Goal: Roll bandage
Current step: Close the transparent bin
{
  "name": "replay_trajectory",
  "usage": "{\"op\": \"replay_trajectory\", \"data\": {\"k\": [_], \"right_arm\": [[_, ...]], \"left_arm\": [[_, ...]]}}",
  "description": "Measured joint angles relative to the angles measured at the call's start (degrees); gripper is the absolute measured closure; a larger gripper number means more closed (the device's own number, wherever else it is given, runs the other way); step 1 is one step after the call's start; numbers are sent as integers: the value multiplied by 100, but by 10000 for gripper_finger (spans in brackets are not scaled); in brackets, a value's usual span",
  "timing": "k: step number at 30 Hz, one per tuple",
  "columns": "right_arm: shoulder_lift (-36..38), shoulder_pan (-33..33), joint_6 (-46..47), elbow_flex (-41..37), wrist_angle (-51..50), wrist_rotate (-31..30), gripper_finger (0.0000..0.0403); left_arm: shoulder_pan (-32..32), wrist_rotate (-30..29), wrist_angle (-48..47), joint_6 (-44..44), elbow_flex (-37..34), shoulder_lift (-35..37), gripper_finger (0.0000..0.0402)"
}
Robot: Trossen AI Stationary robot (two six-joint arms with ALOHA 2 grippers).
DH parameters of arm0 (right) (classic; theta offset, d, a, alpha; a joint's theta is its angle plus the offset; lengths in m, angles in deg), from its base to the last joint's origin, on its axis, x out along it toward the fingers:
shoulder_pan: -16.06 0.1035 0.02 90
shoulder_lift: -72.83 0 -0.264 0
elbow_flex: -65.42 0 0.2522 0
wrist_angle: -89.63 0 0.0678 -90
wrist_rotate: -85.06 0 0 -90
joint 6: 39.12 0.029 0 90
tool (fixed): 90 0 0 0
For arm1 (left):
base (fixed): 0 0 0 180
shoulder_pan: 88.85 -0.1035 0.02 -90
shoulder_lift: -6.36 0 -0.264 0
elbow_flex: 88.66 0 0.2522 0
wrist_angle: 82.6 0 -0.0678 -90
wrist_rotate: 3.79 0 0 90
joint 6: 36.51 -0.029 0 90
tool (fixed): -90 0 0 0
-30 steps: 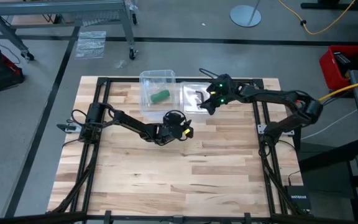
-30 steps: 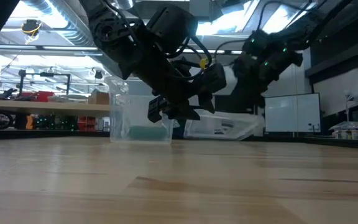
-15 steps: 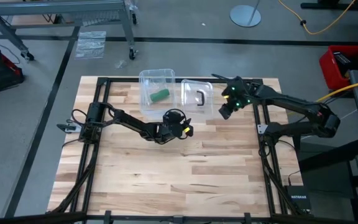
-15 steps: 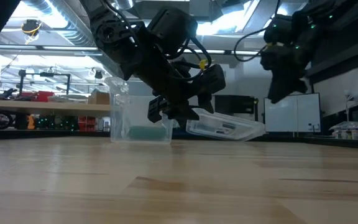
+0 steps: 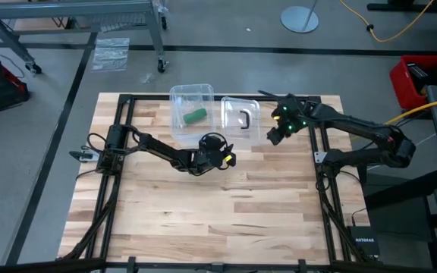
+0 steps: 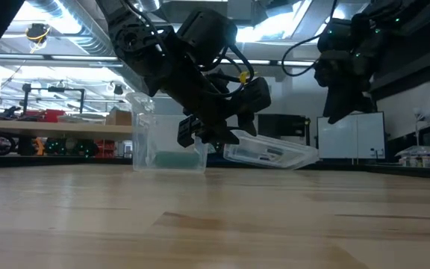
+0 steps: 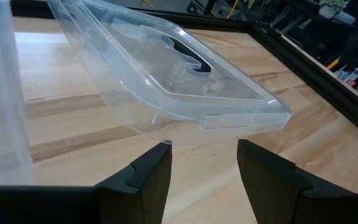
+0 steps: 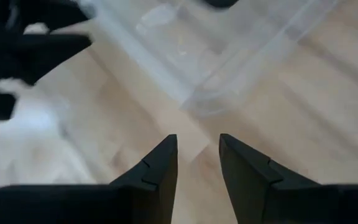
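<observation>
Bandage [image 5: 196, 117], a stubby green roll, lies inside the box [image 5: 179, 97], well apart from both sets of fingers. The box is clear plastic and stands at the far edge of the counter [image 5: 211, 205].

Left gripper [image 5: 228, 160] sits low over the counter just in front of the box, its fingers [image 7: 149, 171] part open with nothing between them. In its wrist view they point at the lid [image 7: 191, 87], which lies close ahead of the tips without touching them.

Right gripper [image 5: 273, 136] hangs above the counter, on the far side of the lid from the box. Its fingers [image 8: 160, 168] stand a narrow gap apart and hold nothing; bare wood and a corner of the lid show past them.

The lid is clear plastic with a black handle [image 5: 243, 119] and lies just beside the box, between it and the right gripper. In the low view it rests tilted, one edge raised off the counter.
</observation>
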Motion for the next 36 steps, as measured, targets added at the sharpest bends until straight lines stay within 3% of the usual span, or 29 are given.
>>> {"op": "replay_trajectory", "data": {"k": [5, 20, 23, 29, 36], "right_arm": [[-60, 7, 300, -1, -106, 692, 281], [-442, 0, 2021, -211, -289, 644, 281], [-749, 0, 2302, -466, 33, 664, 281], [-1123, 0, 2727, -927, 1436, 1459, 281], [-1059, -2, 2713, -973, 1638, 1541, 281]], "left_arm": [[0, 0, 3, -198, 0, 0, 226], [-11, 0, 34, -224, 0, 0, 226], [-11, 3, 107, -221, 0, 0, 226], [-11, 145, 157, -278, 0, 0, 226], [-26, 151, 155, -295, 0, 0, 226]]}}
